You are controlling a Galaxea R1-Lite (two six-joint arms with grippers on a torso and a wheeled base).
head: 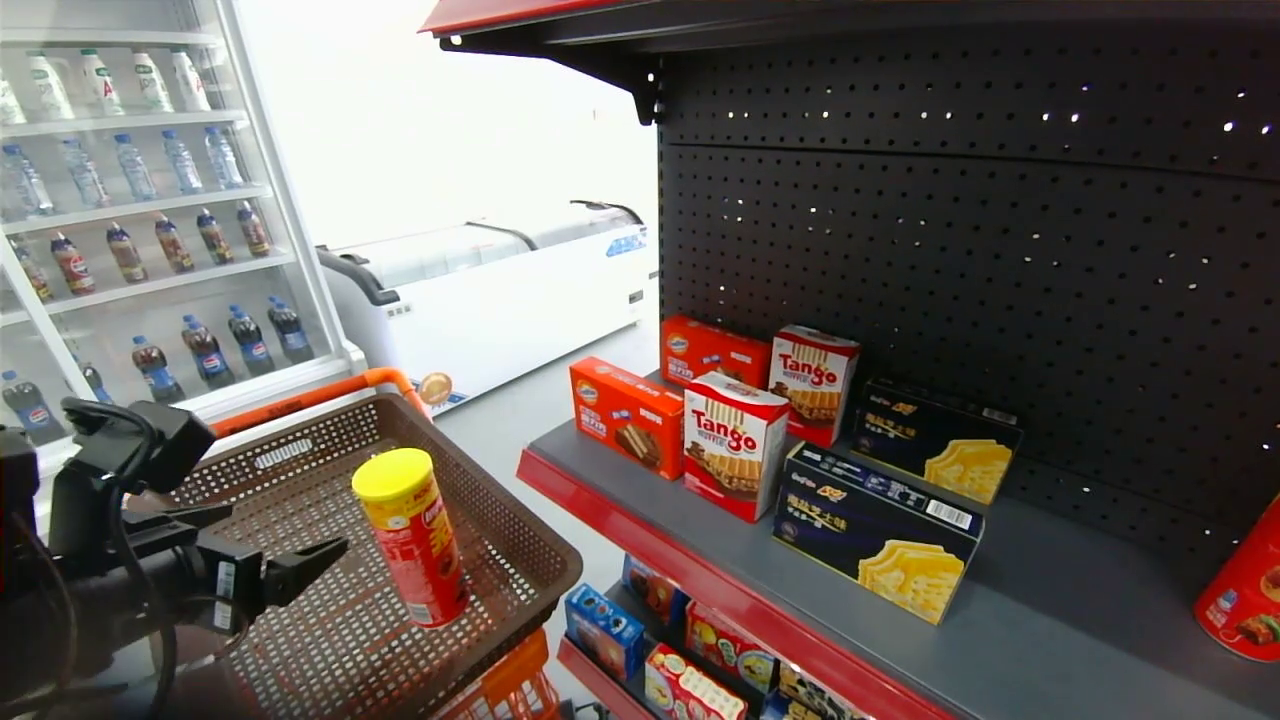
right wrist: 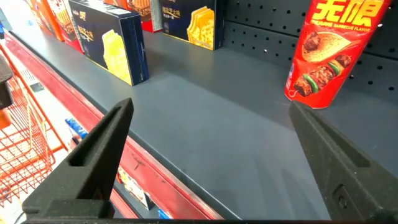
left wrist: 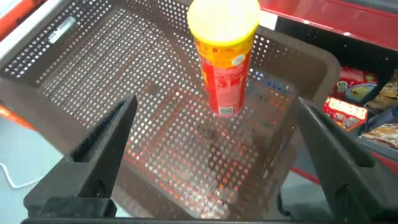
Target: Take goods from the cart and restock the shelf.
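Standing upright in the cart basket (head: 505, 520) at lower left, the yellow-lidded, red-labelled can (head: 412, 540) faces the open left hand (head: 288, 530), while the right hand (right wrist: 211, 106) gapes above the grey shelf (right wrist: 217, 146).

The cart basket (head: 495, 505) is dull brown perforated plastic. The chip can (head: 412, 545) wears a glossy printed wrap under a smooth yellow plastic lid (head: 392, 472). The shelf deck (head: 1060, 610) is matt grey metal, its back panel (head: 950, 250) black perforated metal. The wafer boxes (head: 735, 455) are glossy cardboard.

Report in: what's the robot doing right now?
Left pincer open, short of the red can standing in the cart basket. Right pincer open over the shelf. Nothing blocking the can.
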